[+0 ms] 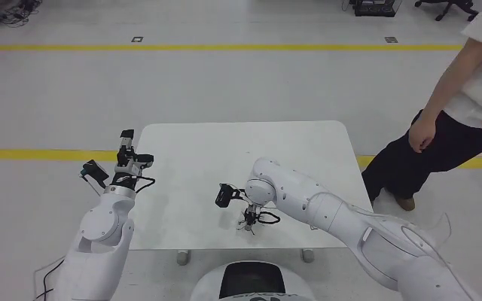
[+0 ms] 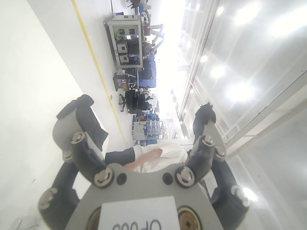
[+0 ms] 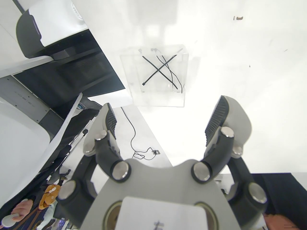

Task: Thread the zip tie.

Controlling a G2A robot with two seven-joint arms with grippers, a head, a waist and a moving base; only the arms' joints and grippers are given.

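Note:
Two black zip ties [image 3: 159, 69] lie crossed on a small clear plastic stand [image 3: 134, 77], with a thinner black strand curving beside them. My right gripper [image 3: 166, 111] hangs above the stand, pointing down, open and empty. The top view puts this right gripper [image 1: 248, 220] over the front middle of the white table [image 1: 226, 150]. My left gripper [image 1: 126, 147] is raised beyond the table's left edge. It is open with nothing between its fingers [image 2: 82, 111], pointing away from the table into the room.
The stand sits close to the table's front edge [image 3: 153, 130], with the floor and a loose black cable [image 3: 134, 142] below. A small dark mark [image 3: 238, 18] lies farther out on the tabletop. The rest of the tabletop is bare white.

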